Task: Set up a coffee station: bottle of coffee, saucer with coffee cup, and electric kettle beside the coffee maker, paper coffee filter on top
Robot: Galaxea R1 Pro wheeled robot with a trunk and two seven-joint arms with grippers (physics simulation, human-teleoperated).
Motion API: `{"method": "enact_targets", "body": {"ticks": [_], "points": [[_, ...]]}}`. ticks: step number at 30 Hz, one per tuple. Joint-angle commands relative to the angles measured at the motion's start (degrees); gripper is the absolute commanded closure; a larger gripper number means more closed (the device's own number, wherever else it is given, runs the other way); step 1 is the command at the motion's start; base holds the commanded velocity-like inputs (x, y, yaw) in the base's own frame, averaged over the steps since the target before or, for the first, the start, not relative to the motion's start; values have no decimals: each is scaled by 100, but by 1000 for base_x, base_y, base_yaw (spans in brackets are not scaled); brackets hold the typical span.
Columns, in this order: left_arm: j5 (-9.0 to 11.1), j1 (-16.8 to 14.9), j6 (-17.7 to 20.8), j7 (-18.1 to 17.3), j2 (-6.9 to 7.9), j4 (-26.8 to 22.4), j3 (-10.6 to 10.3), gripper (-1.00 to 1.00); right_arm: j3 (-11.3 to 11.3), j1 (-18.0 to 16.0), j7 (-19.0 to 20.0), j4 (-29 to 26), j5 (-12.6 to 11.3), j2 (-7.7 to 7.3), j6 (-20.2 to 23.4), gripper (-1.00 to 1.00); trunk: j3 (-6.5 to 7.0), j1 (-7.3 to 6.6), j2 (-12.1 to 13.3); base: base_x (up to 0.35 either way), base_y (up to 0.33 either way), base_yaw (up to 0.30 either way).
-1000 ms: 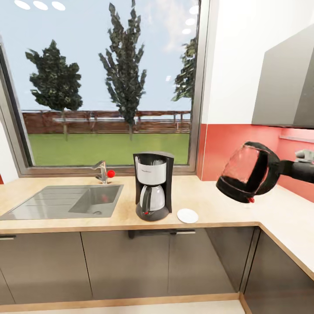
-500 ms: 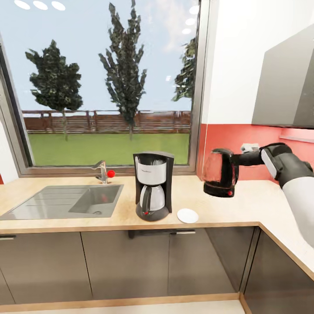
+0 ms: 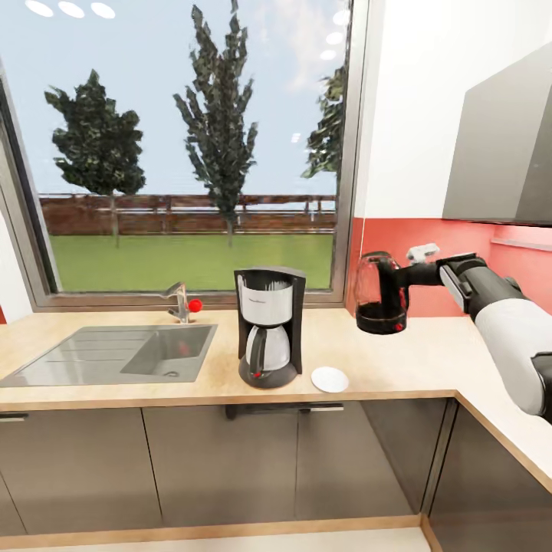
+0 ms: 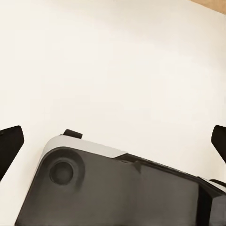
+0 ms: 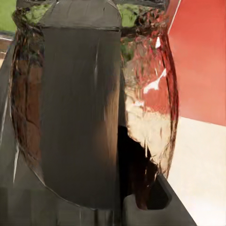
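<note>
Three task items show on the countertop [image 3: 383,360] in the head view, logged left to right past the sink [image 3: 115,353] and tap [image 3: 179,300]. The coffee maker [image 3: 268,326] stands upright near the front edge, carafe seated, nothing on its lid. The saucer [image 3: 330,379] lies flat just beside its base on the right, bare, no cup on it. The electric kettle [image 3: 381,293] is further right and back, near the red backsplash [image 3: 460,261], upright or nearly so; its base looks at or just above the worktop, and contact cannot be settled from this angle. The right gripper [image 3: 410,276] reaches in from the right and is clamped on the kettle's handle; in the right wrist view the handle [image 5: 80,113] fills the foreground with the glossy body [image 5: 150,103] behind it. The left gripper [image 4: 113,141] has its fingertips spread wide apart, holding nothing, over a pale surface. Step in hand, as judged: setting the kettle down next to the coffee maker. To do it well: keep the body vertical, lower until the base seats flat, and consider bringing it nearer the machine first, since there is a clear gap between them. Steer it behind the saucer so that stays free for the cup. Release only once the kettle rests without rocking, then back the fingers straight off the handle to avoid tipping it.
</note>
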Motion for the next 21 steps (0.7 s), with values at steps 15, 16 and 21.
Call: {"method": "enact_targets", "body": {"ticks": [15,16,21], "points": [[117,1,-54,17,1,-6,-22,-100,-950,-7,-423,730,-51,-20,-1300,100,-50,2,-8,0,0,100],[118,1,-48,18,1,-6,-22,-100,-950,-8,-442,735,-51,-23,-1330,100,-51,2,-8,0,0,60],[120,1,-28,19,1,-6,-22,-100,-952,-13,-576,993,-55,-11,-1611,100,-72,2,-8,0,0,170]]}}
